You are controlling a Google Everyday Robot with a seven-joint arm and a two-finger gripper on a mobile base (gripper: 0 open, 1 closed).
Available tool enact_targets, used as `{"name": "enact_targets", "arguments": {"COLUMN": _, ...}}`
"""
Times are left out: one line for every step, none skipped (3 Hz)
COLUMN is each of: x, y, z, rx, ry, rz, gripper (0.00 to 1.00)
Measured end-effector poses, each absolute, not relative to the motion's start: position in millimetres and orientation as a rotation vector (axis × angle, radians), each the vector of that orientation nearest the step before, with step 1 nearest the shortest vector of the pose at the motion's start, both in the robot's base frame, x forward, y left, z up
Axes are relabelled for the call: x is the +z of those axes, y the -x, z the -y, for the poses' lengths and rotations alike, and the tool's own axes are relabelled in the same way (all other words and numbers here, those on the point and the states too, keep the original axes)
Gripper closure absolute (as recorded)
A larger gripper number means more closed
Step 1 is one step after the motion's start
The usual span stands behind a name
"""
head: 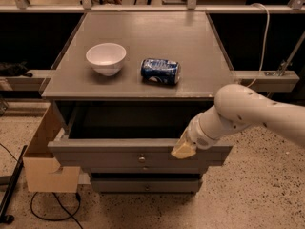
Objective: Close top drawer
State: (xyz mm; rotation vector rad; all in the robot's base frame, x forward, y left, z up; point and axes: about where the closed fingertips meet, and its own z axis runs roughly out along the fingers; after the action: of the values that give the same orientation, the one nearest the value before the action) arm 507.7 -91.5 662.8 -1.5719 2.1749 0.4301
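The top drawer (119,155) is grey with a small round metal knob (141,160) at the centre of its front panel. It stands partly pulled out from under the grey cabinet top (143,37), with its dark inside showing. My gripper (183,149) sits at the end of my white arm (257,113), against the upper edge of the drawer front, to the right of the knob. Its yellowish fingertips rest on the panel.
A white bowl (106,57) and a blue can lying on its side (160,70) sit on the cabinet top. A lower drawer front (143,184) shows below. A cardboard box (45,161) stands on the floor at the left, beside black cables (43,209).
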Motion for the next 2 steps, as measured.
{"name": "enact_targets", "arguments": {"x": 662.3, "y": -508.8, "z": 92.3, "rx": 0.429, "ry": 1.569, "rz": -2.175, "gripper": 1.00}}
{"name": "enact_targets", "arguments": {"x": 662.3, "y": -508.8, "z": 92.3, "rx": 0.429, "ry": 1.570, "rz": -2.175, "gripper": 0.76}}
